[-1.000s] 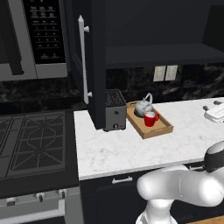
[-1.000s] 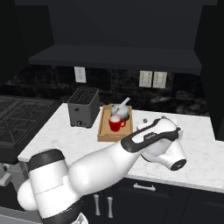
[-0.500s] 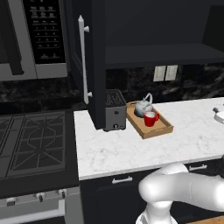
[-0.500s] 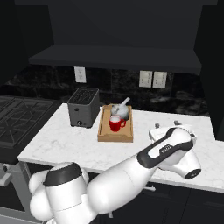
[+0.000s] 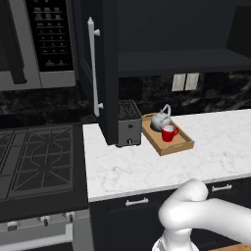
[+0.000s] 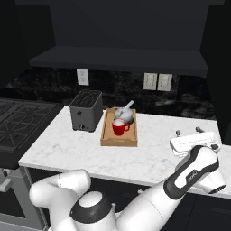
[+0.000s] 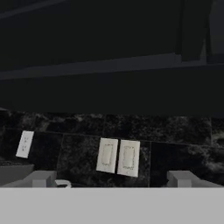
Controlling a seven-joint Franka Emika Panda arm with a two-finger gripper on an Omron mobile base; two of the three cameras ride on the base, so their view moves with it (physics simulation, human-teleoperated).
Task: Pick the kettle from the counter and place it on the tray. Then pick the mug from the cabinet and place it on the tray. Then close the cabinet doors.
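**Q.** What does the figure show of the task's things?

**A.** The kettle [image 5: 159,120] and the mug [image 5: 169,133] stand side by side in the tray [image 5: 180,146], the mug in front and touching or nearly touching the kettle. The tray lies on the table [image 5: 147,166], just right of the toaster [image 5: 129,123]. Both placing steps therefore appear complete.

**Q.** What has changed in the last second?

**A.** Only the arm. The hand [image 6: 188,133] has swung from just right of the tray to the right end of the table, well apart from the tray. Its fingers stand wide, and it carries nothing. The hand view faces the wall outlets [image 7: 117,156] below the cabinet [image 5: 181,61].

**Q.** What does that mean for the task?

**A.** The cabinet doors remain open. The left door [image 5: 105,73] stands edge-on, with its bar handle [image 5: 91,66] facing outward. The sweep to the right suggests an approach to the right door. That door is too dark to make out clearly.
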